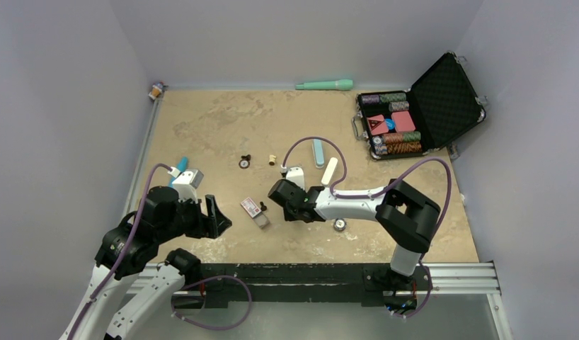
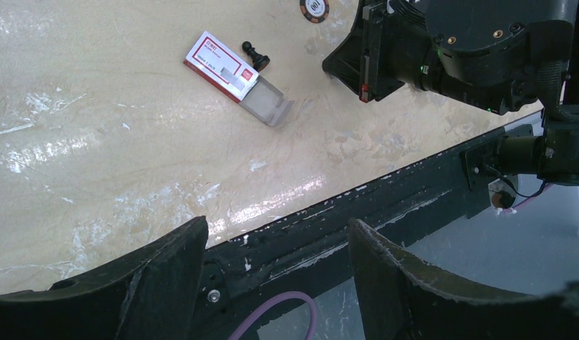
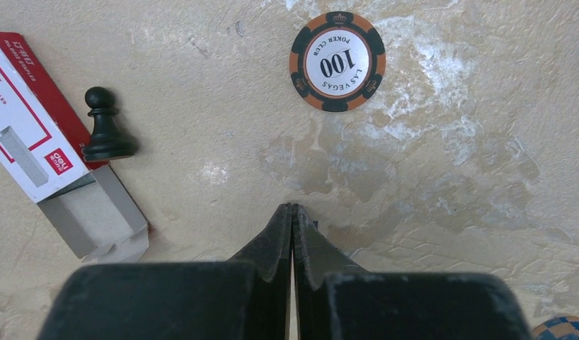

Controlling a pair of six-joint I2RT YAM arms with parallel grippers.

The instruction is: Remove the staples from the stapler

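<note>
Stapler (image 1: 318,152) lies apart from the closed, empty right claw (image 3: 292,209); left claw (image 2: 276,234) gapes open.

**Right gripper shut above a chip, a pawn and a staple box**

The right gripper (image 3: 292,212) points down at the mottled beige table (image 3: 449,177), its two dark fingers pressed together with nothing between them. Beyond the tips lies an orange-and-black poker chip (image 3: 337,61) marked 100. At the left, a black pawn (image 3: 106,131) lies just beside a red-and-white staple box (image 3: 25,134) whose grey end flap is open. A blue-and-white edge (image 3: 564,329) at the lower right corner is possibly another chip.
</note>
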